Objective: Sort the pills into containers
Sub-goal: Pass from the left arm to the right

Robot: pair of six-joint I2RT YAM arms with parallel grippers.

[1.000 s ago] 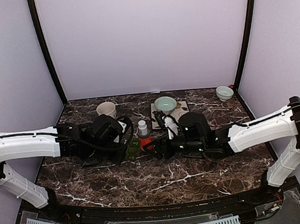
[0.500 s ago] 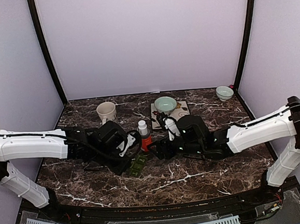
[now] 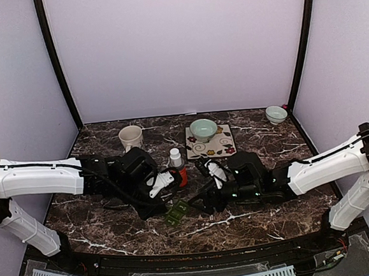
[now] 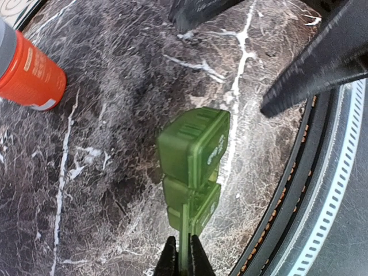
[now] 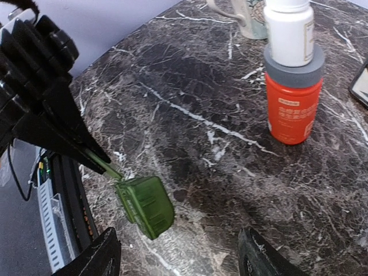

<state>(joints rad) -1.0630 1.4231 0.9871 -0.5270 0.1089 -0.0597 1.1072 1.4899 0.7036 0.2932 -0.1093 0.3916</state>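
Green plastic is what both arms crowd around: the pill box (image 4: 192,155), a strip of joined compartments, hangs from the left end effector (image 4: 183,257), whose jaws are clenched on a thin flap at one end of it. In the top view the pill box sits at lower centre of the frame, just below the orange bottle (image 3: 179,174), between the two arms and low over the table (image 3: 255,225). Whether its far end touches the marble I cannot tell. The right end effector (image 5: 178,261) faces it from just beside, jaws released and spread wide, holding nothing.

The lids look shut and no loose pills show anywhere, so I judge the sorting itself has not begun. This looks like the set-up step: bringing the pill box into reach and getting it open. The next move, to my eye, calls for the right end effector to catch a lid edge or steady the far compartment, with the left pinch as the anchor. That pinch is on a slim flap, so the strip could swing or slip; a slow, square approach seems wise.
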